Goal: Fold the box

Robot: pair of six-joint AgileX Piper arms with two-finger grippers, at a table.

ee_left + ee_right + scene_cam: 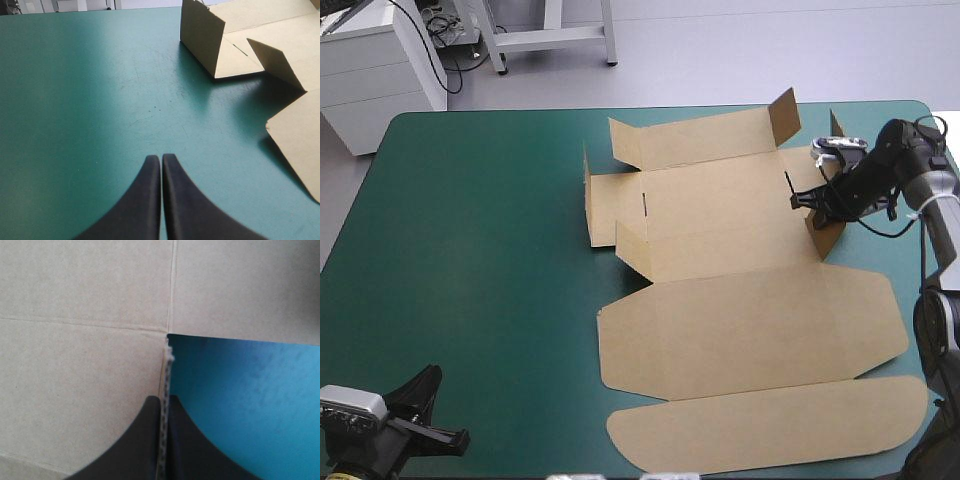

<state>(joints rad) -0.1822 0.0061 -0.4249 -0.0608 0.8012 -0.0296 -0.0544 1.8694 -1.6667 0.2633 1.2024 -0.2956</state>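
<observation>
The brown box [740, 250] lies spread on the teal-green cover, its far walls and left end wall raised, the lid panels flat toward the near edge. My right gripper [807, 200] sits at the box's right end, shut on a short raised flap [825, 230]. In the right wrist view the flap's thin edge [165, 390] stands between the black fingers [137, 440], board to one side and cover to the other. My left gripper [161, 159] is shut with nothing in it, well above bare cover at the table's near left corner [430, 410]. The box's raised left wall [202, 35] stands ahead of it.
The lid's long curved tuck flap [770, 430] reaches close to the table's near edge. A white cabinet [375, 70] and a white frame [550, 30] stand beyond the far edge. Bare cover [470, 240] fills the table's left half.
</observation>
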